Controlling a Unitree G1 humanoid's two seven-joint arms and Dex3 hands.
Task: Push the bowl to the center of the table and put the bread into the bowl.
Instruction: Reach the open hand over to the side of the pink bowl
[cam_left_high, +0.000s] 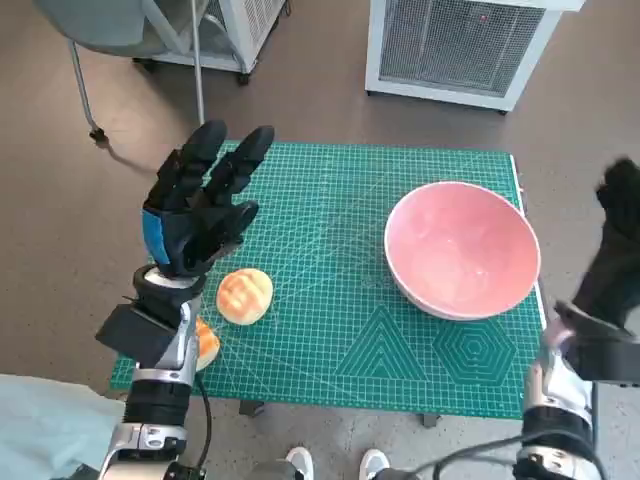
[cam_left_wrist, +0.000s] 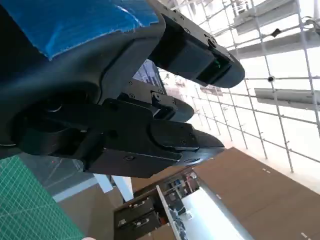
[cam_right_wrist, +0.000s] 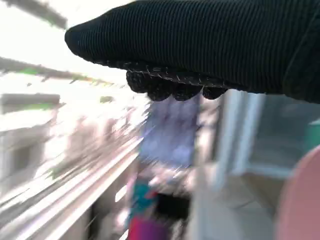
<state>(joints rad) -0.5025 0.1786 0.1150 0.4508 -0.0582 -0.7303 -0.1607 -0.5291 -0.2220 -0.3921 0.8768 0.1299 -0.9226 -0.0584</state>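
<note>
A pink bowl (cam_left_high: 462, 250) stands empty on the right part of the green cutting mat (cam_left_high: 340, 330), close to the table's right edge. A golden bread bun (cam_left_high: 245, 296) lies on the mat's left part. My left hand (cam_left_high: 200, 205) hovers above the mat just beyond the bun, fingers spread, holding nothing. Its black fingers (cam_left_wrist: 150, 135) fill the left wrist view, with a corner of the mat (cam_left_wrist: 25, 210) below them. My gloved right hand (cam_left_high: 618, 240) hangs off the table's right edge beside the bowl, empty. The right wrist view is blurred and shows the glove (cam_right_wrist: 210, 45) and a sliver of the bowl (cam_right_wrist: 305, 200).
A second orange bun-like piece (cam_left_high: 207, 343) lies partly hidden behind my left forearm near the mat's front left corner. White grilled units (cam_left_high: 460, 45) and a chair leg (cam_left_high: 85, 95) stand on the floor beyond the table. A person's white shoes (cam_left_high: 300, 462) show at the front edge.
</note>
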